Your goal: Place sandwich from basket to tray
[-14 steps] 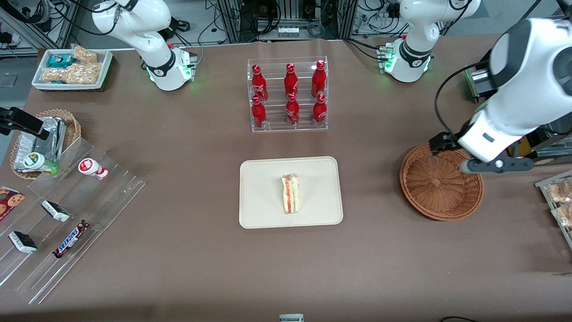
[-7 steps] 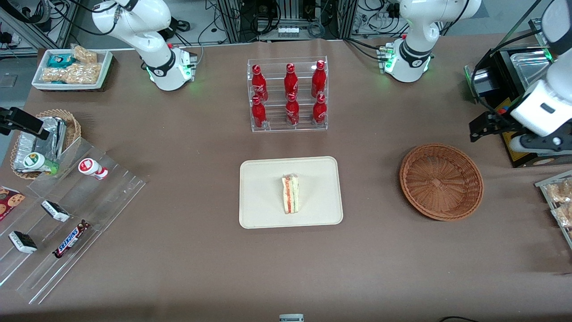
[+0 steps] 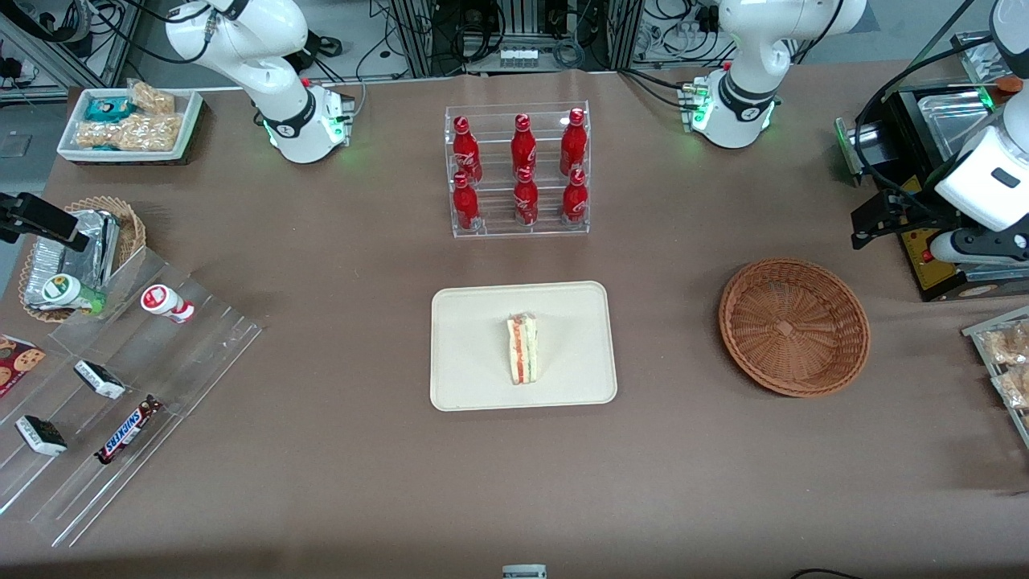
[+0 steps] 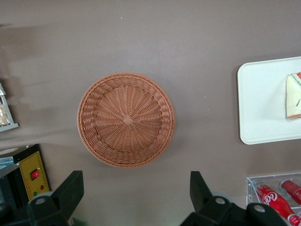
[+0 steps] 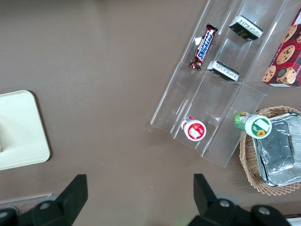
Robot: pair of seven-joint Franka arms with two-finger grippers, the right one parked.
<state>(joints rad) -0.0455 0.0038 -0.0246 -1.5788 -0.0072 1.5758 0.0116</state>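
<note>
Front view: the small triangular sandwich wedge of pale bread with red, orange and green filling (image 3: 522, 350) lies flat mid-frame on the flat cream-beige rectangular tray (image 3: 450, 386), well inside its low rim. The large round brown wicker basket (image 3: 794, 326) sits well apart toward my working end and holds nothing. My gripper (image 3: 965, 245) hangs at the frame's edge, farther from the camera than the basket and clear of its rim. Judged from this, the placing looks done.

Left wrist view: my fingers (image 4: 70, 186) are spread wide, nothing between them. Basket (image 4: 126, 119) bare to its woven floor. Part of the tray (image 4: 258, 103) and a corner of the sandwich (image 4: 294, 96) show.

Right wrist view: a tray corner (image 5: 19, 132), the clear snack rack and a basket of foil trays.

Handling (a guess): light, soft, layers likely to slide or squash. If it needs regripping, I'd pinch across the two bread faces near the middle, gently, not on the striped cut edge.

Room: open brown table all round the tray. The clear acrylic rack of red bottles (image 3: 518, 173) stands near its upper edge, so I'd come in from the basket end.
</note>
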